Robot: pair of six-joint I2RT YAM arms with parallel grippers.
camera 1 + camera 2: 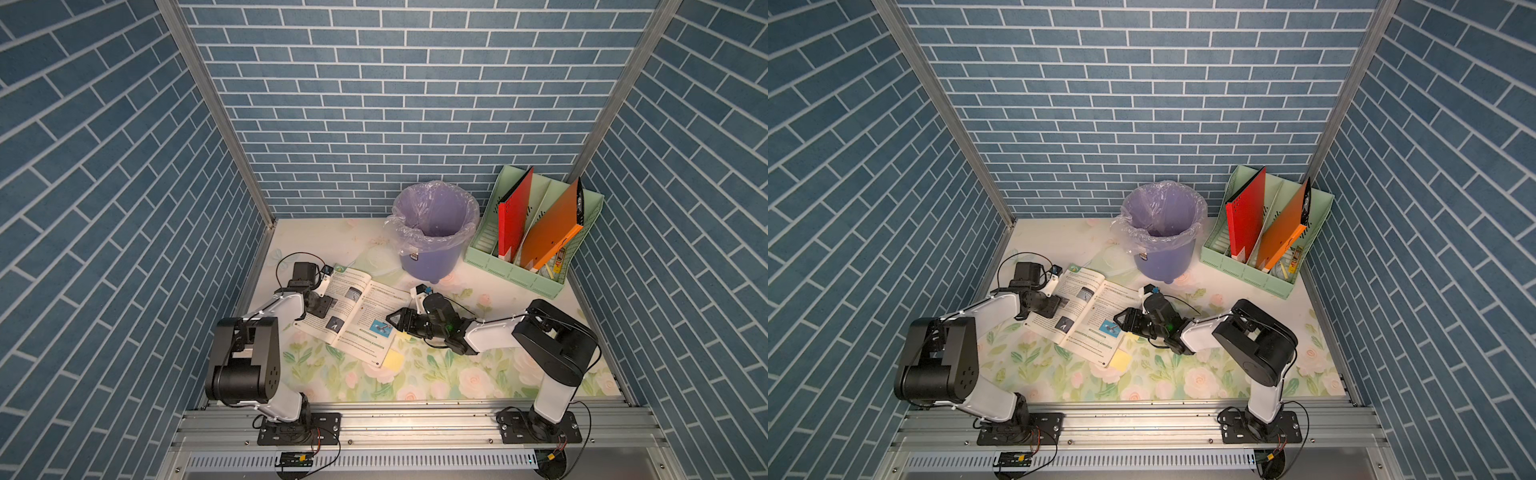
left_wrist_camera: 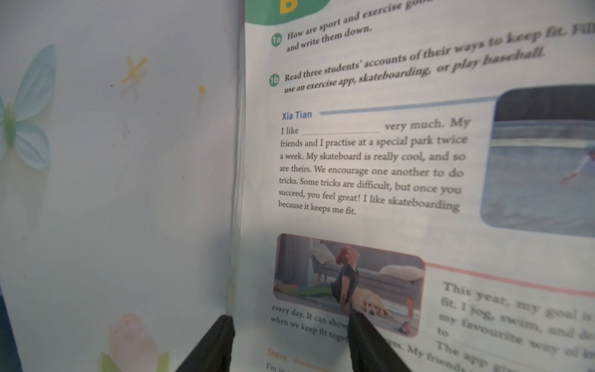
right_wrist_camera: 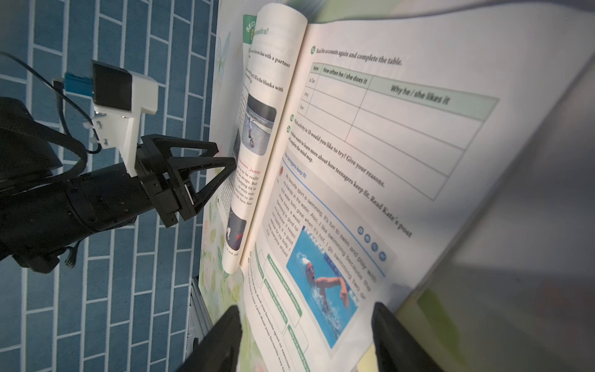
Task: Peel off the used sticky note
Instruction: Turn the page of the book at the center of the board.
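Yellow paper made the small square sticky note (image 1: 392,360). It lay at the near corner of the open printed paper textbook (image 1: 374,305), touching the edge of the right-hand page and jutting out onto the floral-printed cloth surface (image 1: 457,374). I could not tell whether it sat over or under the page. The textbook lay open and flat a little left of the surface's middle.

My left end effector (image 1: 328,302) was over the left-hand page, on the side toward the surface's left edge. In the left wrist view this left end effector (image 2: 289,322) had its jaws moderately apart and gripped nothing. One fingertip (image 2: 362,335) was at the photograph of a woman exercising beside a dog, and the other was at the page's outer edge.

My right end effector (image 1: 391,320) was over the right-hand page beside the swimmer photograph. It was near the note but apart from it, with the note closer to the surface's near edge. In the right wrist view the right end effector (image 3: 306,322) stood wide and empty, the page showing between its fingers.

A lilac plastic bin lined with a clear bag (image 1: 432,249) stood at the middle of the far edge. A mint-green plastic file rack (image 1: 515,276) filled the far right corner, holding a red folder (image 1: 515,224) and an orange folder (image 1: 552,224), both leaning.
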